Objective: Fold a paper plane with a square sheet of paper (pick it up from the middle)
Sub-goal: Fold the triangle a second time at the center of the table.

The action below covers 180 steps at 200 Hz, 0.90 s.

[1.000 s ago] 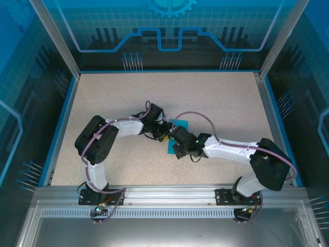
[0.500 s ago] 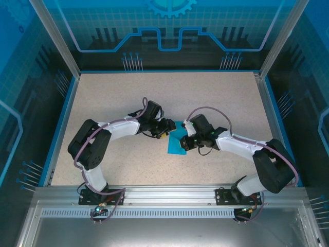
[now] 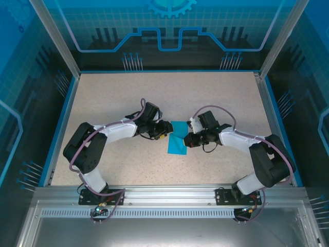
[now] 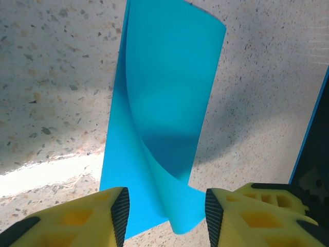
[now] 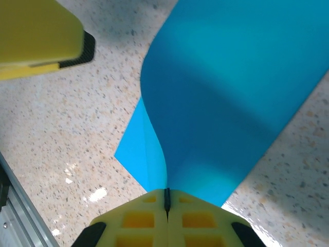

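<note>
Near edge: two arm bases, side by side. Mid surface (image 3: 216,98): one square sheet of paper (image 3: 177,145), teal-blue, lying between the two wrists. Right jaws: clenched on the sheet's right edge, that side held up in a curl over the flat part. Left jaws: released, standing apart, the sheet's left edge in the gap between them. Beyond: speckled surface, then blue back panel (image 3: 169,31)
</note>
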{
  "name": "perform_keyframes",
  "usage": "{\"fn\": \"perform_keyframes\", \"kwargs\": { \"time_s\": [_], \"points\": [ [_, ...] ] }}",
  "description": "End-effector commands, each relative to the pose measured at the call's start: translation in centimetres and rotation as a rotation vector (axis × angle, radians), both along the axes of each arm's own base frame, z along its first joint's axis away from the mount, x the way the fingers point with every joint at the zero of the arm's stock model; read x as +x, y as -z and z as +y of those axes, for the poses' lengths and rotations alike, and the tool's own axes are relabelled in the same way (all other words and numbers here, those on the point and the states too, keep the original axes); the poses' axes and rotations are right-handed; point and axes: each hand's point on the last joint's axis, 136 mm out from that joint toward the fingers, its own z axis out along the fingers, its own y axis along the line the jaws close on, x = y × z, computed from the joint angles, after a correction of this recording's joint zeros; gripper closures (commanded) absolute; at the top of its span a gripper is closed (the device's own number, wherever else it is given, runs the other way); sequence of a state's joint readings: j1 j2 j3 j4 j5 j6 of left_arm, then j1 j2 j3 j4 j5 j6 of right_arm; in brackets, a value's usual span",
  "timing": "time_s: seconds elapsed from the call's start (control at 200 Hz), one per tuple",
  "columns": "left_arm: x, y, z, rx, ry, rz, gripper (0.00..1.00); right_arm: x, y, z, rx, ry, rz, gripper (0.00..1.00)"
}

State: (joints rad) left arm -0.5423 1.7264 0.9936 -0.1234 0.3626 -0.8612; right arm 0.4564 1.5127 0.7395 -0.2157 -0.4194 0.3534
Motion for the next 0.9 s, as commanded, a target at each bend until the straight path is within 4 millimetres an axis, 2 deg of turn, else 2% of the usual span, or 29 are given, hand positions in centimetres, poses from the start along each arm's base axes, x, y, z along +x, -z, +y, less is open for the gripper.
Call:
{"fn": "perform_keyframes", "kwargs": {
  "time_s": [0.0, 0.245, 0.33, 0.36, 0.895],
  "points": [
    [-0.7, -0.6, 0.0, -0.001, 0.037, -0.017, 0.55, 0.4, 0.2, -0.7, -0.031, -0.012, 0.028, 0.99],
    [-1.1, -0.5, -0.4, 0.004, 0.055, -0.019, 0.57, 1.3, 1.1, -1.1, -0.104, -0.012, 0.060, 0.98],
    [-1.2, -0.5, -0.6, 0.008, 0.066, -0.021, 0.57, 1.1, 1.6, -1.5, -0.130, -0.017, 0.075, 0.98],
    [-1.3, -0.5, -0.6, 0.009, 0.067, -0.021, 0.57, 2.0, 0.9, -1.1, -0.125, -0.017, 0.052, 0.98],
    [-1.7, 0.0, -1.6, 0.013, 0.102, -0.015, 0.60, 2.8, 2.0, -1.7, -0.208, -0.043, 0.071, 0.97]
  ]
}}
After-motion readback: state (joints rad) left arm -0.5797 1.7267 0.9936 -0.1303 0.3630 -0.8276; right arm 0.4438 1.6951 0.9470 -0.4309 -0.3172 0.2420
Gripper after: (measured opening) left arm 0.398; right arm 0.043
